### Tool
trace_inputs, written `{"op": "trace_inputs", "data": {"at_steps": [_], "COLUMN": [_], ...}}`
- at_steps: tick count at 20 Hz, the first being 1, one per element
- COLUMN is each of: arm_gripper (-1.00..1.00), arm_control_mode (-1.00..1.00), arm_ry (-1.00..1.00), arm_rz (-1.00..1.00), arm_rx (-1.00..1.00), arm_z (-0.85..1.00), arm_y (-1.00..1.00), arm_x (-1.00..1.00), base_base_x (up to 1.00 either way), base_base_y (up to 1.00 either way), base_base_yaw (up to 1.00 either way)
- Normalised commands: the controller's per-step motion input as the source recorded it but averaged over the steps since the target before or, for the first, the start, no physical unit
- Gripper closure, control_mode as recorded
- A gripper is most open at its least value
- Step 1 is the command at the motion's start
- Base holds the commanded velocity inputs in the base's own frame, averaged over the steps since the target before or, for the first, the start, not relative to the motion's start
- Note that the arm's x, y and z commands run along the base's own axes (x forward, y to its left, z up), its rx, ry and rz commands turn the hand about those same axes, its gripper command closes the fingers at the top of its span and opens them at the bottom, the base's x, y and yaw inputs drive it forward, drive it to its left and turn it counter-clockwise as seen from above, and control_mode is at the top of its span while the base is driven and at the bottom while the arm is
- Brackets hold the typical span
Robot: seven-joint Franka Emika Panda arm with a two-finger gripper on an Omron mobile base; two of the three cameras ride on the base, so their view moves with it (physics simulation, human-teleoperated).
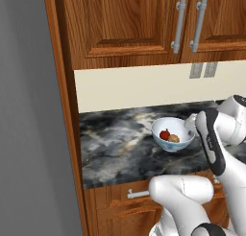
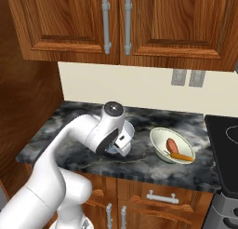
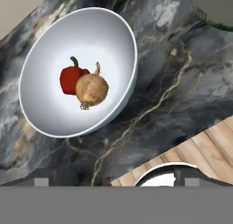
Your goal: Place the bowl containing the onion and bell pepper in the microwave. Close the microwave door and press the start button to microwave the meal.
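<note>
The bowl (image 3: pixel 59 50) sits on the dark marbled counter (image 1: pixel 115 148) under wooden wall cabinets (image 2: pixel 139 23), holding the bell pepper (image 3: pixel 70 79) with the onion (image 3: pixel 92 90) touching it at four o'clock. The gripper (image 3: pixel 111 181) hovers near the bowl's six o'clock side; I cannot tell how its fingers stand. A cream-green bowl (image 2: pixel 160 142) lies at three o'clock beside a black stove (image 2: pixel 223 135).

- Bowl (image 1: pixel 174 134) sits on the counter (image 1: pixel 120 148), about midway between front and back.
- Onion (image 3: pixel 92 90) and pepper (image 3: pixel 71 79) lie in the bowl, touching each other.
- Second bowl (image 2: pixel 172 144) stands on the counter to the right, between the first bowl and the stove (image 2: pixel 223 135).
- Cabinets (image 2: pixel 139 23) hang above the counter; drawers (image 2: pixel 160 195) sit below it.
</note>
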Motion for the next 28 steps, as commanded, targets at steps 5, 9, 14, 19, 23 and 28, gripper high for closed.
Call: {"op": "trace_inputs", "data": {"at_steps": [5, 9, 14, 19, 23, 28], "arm_gripper": [-1.0, -1.0, -1.0, -1.0, -1.0, -1.0], "arm_control_mode": [-1.0, -1.0, -1.0, -1.0, -1.0, -1.0], "arm_ry": [0.0, 0.0, 0.04, 0.02, 0.0, 0.0], "arm_rz": [0.0, 0.0, 0.0, 0.0, -0.01, -0.02], "arm_rx": [0.04, 0.01, 0.0, 0.0, 0.0, 0.0], "arm_z": [-0.5, -0.31, -0.21, -0.16, -0.02, -0.08], "arm_y": [0.0, 0.0, 0.0, 0.0, 0.0, 0.0], "arm_x": [0.13, 0.2, 0.23, 0.24, 0.26, 0.21], "base_base_x": [0.0, 0.0, 0.0, 0.0, 0.0, 0.0], "base_base_y": [0.0, 0.0, 0.0, 0.0, 0.0, 0.0], "base_base_yaw": [0.0, 0.0, 0.0, 0.0, 0.0, 0.0]}}
